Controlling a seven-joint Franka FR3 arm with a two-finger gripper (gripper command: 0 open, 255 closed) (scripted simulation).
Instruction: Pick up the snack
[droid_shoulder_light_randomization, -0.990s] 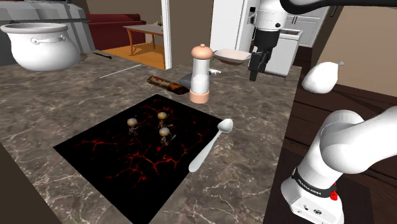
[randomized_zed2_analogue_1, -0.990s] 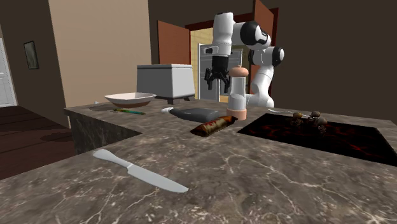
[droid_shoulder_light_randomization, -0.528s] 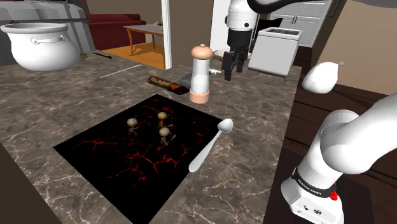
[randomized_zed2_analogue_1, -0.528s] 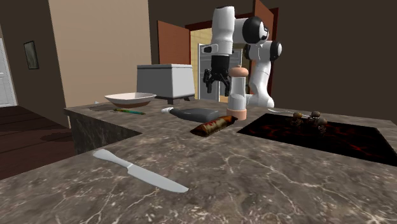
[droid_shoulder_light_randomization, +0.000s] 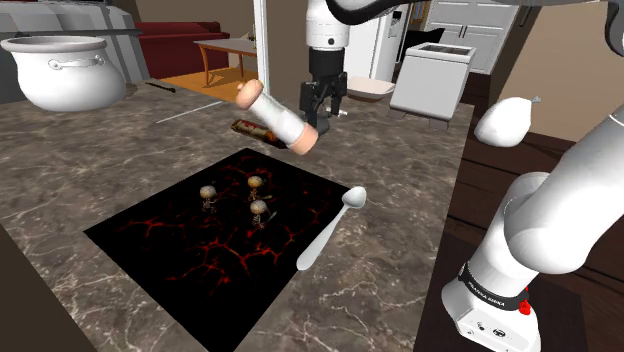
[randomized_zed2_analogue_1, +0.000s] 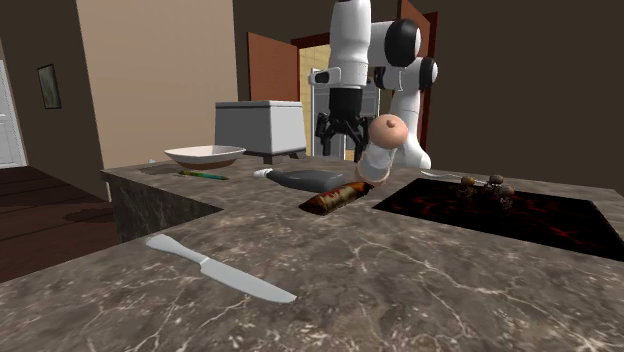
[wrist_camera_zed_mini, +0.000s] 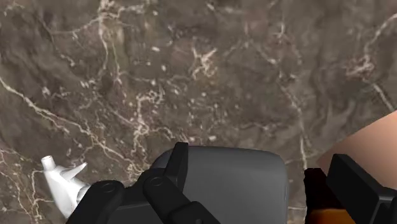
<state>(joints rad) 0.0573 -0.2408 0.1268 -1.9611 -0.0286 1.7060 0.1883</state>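
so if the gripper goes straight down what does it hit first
Most likely the grey spray bottle on the counter: in the wrist view it lies right between the fingers of the open gripper. The tilted grinder is close beside that line and might brush a finger.

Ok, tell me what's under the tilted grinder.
The brown snack bar lies on the counter beneath the grinder, which hides one end in the shoulder view. Whether they touch is unclear.

Looking like a home kitchen: showing a marbled stone surface (droid_shoulder_light_randomization: 120, 150) with a black cooktop (droid_shoulder_light_randomization: 170, 250) glowing red, holding a big white pot (droid_shoulder_light_randomization: 65, 72) at a far corner, a spoon (droid_shoulder_light_randomization: 328, 232) beside the cooktop, a knife (randomized_zed2_analogue_1: 215, 266) near an edge, and opening through a doorway onto a red sofa (droid_shoulder_light_randomization: 165, 45).
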